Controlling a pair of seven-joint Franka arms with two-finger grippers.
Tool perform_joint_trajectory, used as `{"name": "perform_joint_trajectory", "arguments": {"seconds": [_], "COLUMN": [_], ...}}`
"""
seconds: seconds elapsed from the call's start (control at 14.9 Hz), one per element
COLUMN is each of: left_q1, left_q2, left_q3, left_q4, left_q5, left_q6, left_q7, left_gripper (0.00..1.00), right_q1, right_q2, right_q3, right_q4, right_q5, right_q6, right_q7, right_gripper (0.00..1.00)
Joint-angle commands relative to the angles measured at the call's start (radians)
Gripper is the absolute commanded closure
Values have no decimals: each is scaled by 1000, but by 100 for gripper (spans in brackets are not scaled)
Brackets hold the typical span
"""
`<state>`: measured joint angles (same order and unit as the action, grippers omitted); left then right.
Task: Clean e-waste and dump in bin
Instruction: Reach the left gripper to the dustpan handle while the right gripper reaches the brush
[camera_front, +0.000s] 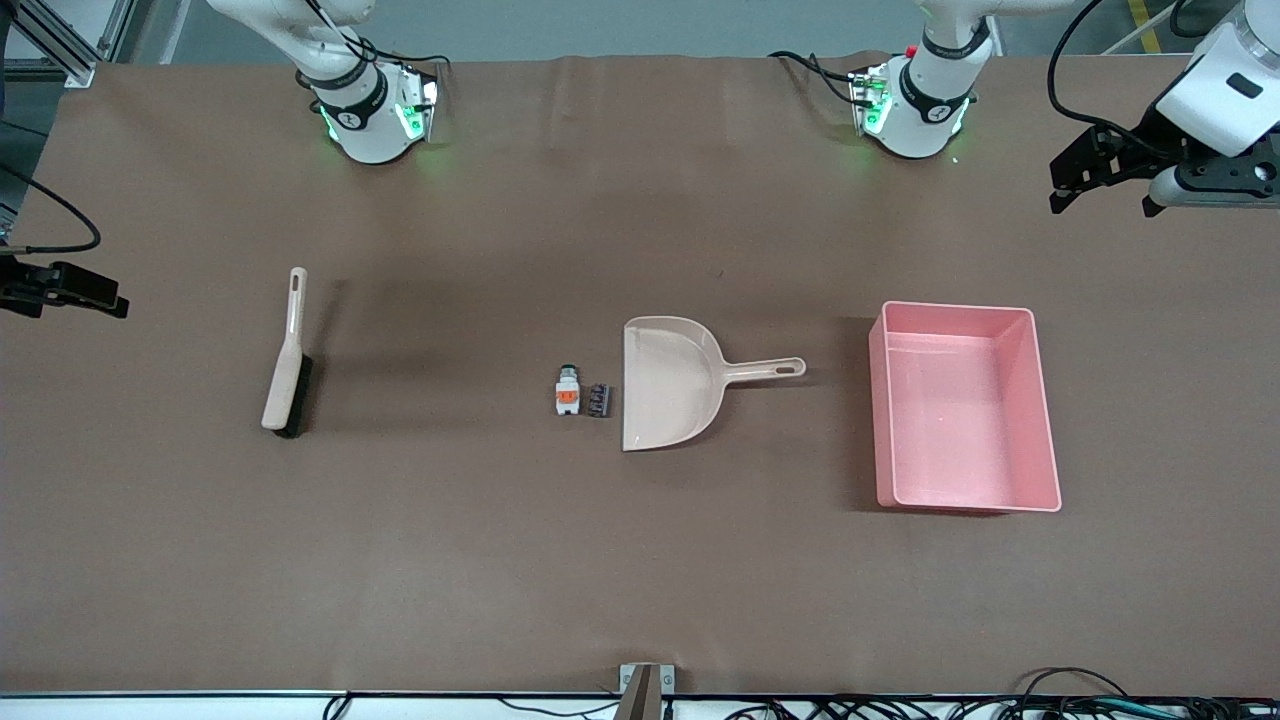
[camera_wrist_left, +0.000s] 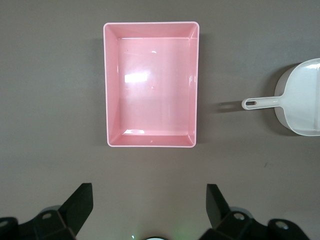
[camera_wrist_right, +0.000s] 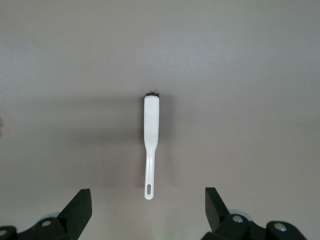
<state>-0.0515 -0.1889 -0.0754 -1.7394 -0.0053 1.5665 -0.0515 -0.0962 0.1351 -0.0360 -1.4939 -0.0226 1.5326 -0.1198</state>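
Note:
The e-waste lies mid-table: a white part with an orange patch and a dark ridged block, side by side at the open mouth of the beige dustpan. The pink bin stands empty toward the left arm's end and also shows in the left wrist view. My left gripper is open and empty, high over bare table beside the bin. My right gripper is open and empty, high over bare table by the brush's handle end.
A beige brush with dark bristles lies toward the right arm's end. The dustpan's handle points toward the bin; the dustpan shows in the left wrist view. Brown cloth covers the table.

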Motion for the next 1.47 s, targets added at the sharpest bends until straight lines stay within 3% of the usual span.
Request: {"name": "perform_joint_trajectory", "arguments": {"seconds": [0.0,0.34,0.47,0.74,1.07,1.27,1.41], "left_q1": [-10,-4,-1,-11,-19,-31,-56], "left_q2": [13,32,86,166,327,380,414], "left_q3": [5,5,3,-6,-43,-101,-164], "left_q4": [24,41,69,34,37,31,31], "left_q5": [18,19,19,22,39,86,195], "left_q6": [-2,6,16,168,257,302,322], "left_q7": [-14,-5,2,42,309,340,351], "left_gripper": [0,0,0,0,0,0,0], "right_q1": [-2,0,1,-5,-5,-5,-5], "right_q2": [6,6,6,6,11,21,34], "right_q3": [5,5,5,5,5,7,7], "right_q4": [12,10,7,6,-8,-51,-91], "right_q5": [0,1,1,1,1,3,9], "right_q6": [1,1,1,3,14,93,141], "right_q7": [5,5,5,3,3,5,3], "right_gripper": [0,0,0,0,0,0,0]}}
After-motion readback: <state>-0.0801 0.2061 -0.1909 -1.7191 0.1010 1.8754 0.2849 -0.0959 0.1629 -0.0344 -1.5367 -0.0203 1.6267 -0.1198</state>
